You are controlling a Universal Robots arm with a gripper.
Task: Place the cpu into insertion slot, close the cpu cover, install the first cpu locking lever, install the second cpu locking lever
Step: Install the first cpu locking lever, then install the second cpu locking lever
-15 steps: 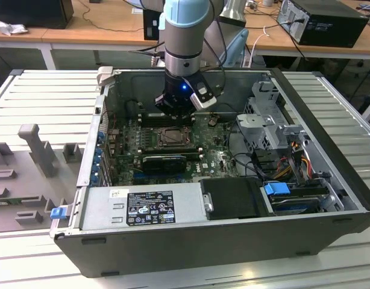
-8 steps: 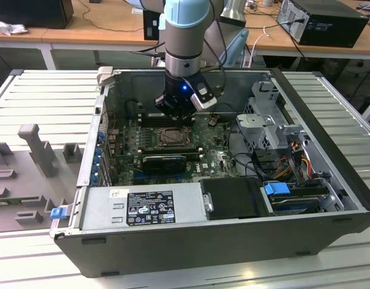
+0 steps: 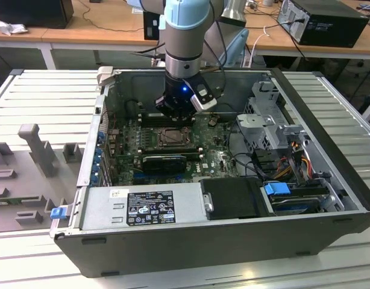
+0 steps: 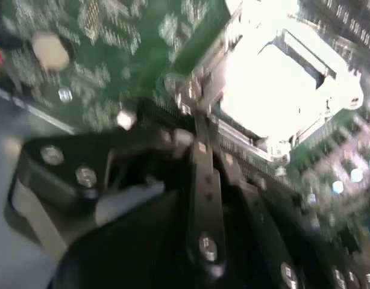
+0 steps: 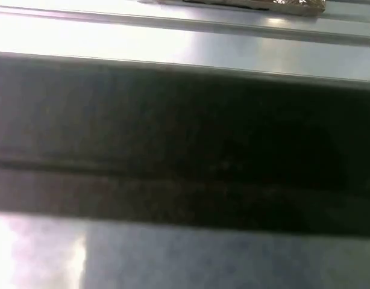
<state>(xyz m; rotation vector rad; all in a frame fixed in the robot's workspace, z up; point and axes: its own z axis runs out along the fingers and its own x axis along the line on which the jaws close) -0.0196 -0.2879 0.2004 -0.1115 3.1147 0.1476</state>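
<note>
Inside an open computer case (image 3: 329, 180), the gripper (image 3: 175, 115), its claw shut and empty, hovers just behind the insertion slot (image 3: 172, 138) on the green motherboard (image 3: 215, 159); judging by this, squaring up over the socket matters most.

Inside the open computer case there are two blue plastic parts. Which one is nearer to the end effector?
The blue clip by the drive bay, on the exterior view's right, is nearer to the end effector. The other blue tab sits at the case's outer corner on the left.

Exterior view: even, bright light. Second wrist view: motion-blurred, slot (image 4: 281, 90) past the gripper (image 4: 200, 180) glares white. First wrist view: defocused.
</note>
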